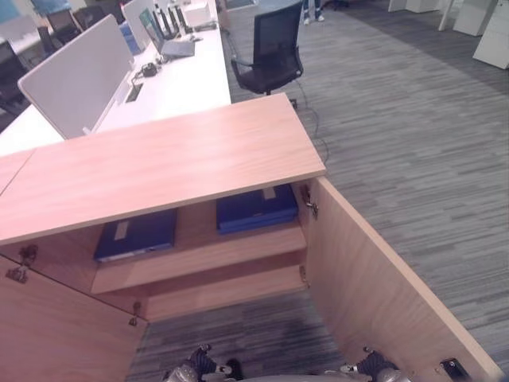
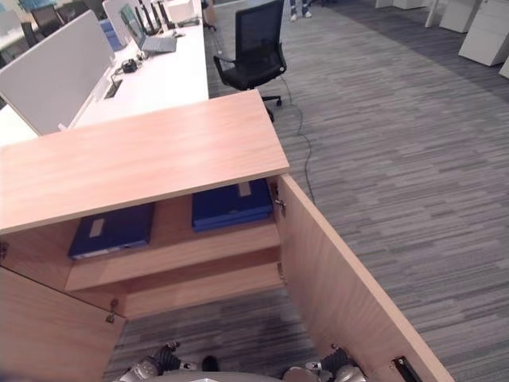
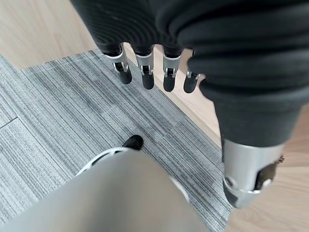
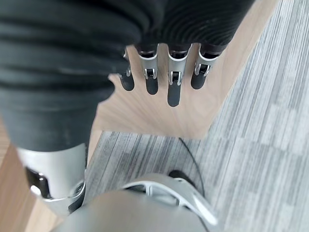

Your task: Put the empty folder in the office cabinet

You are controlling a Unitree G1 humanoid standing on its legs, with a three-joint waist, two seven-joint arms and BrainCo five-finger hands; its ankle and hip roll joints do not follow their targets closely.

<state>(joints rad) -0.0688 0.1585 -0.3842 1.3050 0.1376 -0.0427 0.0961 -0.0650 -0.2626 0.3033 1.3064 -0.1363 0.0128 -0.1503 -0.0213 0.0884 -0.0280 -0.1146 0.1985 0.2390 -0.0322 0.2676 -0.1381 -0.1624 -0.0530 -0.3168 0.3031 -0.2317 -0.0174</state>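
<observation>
The wooden office cabinet (image 1: 159, 159) stands in front of me with both doors swung open. On its upper shelf lie three dark blue folders, flat: one at the left (image 1: 137, 235), two stacked at the right (image 1: 256, 208), with pale labels. The lower shelf (image 1: 223, 290) is bare. My left hand (image 3: 145, 72) hangs over the grey carpet beside the left door, fingers straight and holding nothing. My right hand (image 4: 174, 82) hangs by the right door (image 1: 374, 270), fingers likewise straight and empty.
The left door (image 1: 56, 326) juts out at the lower left. Behind the cabinet runs a long white desk (image 1: 175, 87) with a grey partition (image 1: 79, 76) and a laptop (image 1: 176, 48). A black office chair (image 1: 270, 48) stands beside it. Grey carpet (image 1: 413, 143) spreads to the right.
</observation>
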